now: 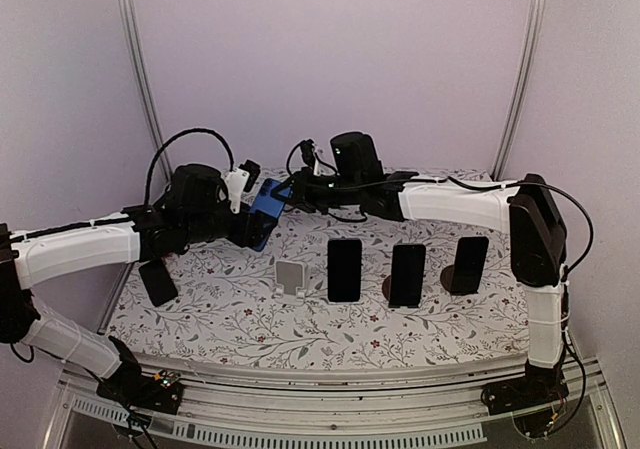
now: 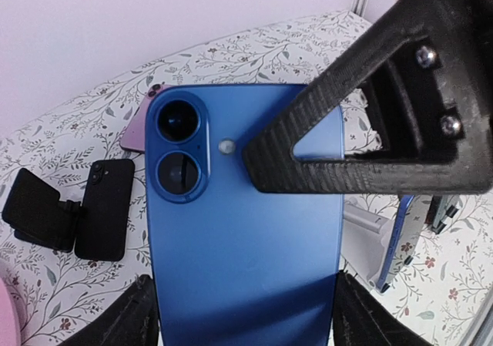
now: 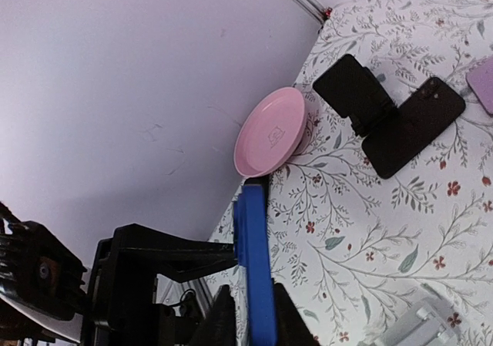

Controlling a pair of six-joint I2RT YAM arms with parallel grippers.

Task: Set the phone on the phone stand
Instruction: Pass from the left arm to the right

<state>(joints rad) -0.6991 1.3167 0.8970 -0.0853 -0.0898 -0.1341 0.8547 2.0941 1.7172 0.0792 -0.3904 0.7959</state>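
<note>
The blue phone (image 1: pixel 265 212) hangs in the air over the back left of the table, held by both arms. In the left wrist view its back (image 2: pixel 246 230) with two camera lenses faces me. My left gripper (image 2: pixel 246 311) is shut on its long edges near the bottom. My right gripper (image 3: pixel 253 315) is shut on its two faces and sees it edge-on (image 3: pixel 253 253). One right finger (image 2: pixel 362 138) lies across the phone's back. The empty white phone stand (image 1: pixel 291 276) stands on the table below and to the right of the phone.
Three black phones (image 1: pixel 344 269) stand on stands in a row right of the white stand. A black phone (image 1: pixel 157 281) leans on a black stand at the left. A pink plate (image 3: pixel 269 130) and a purple phone (image 2: pixel 135 130) lie near the back-left wall.
</note>
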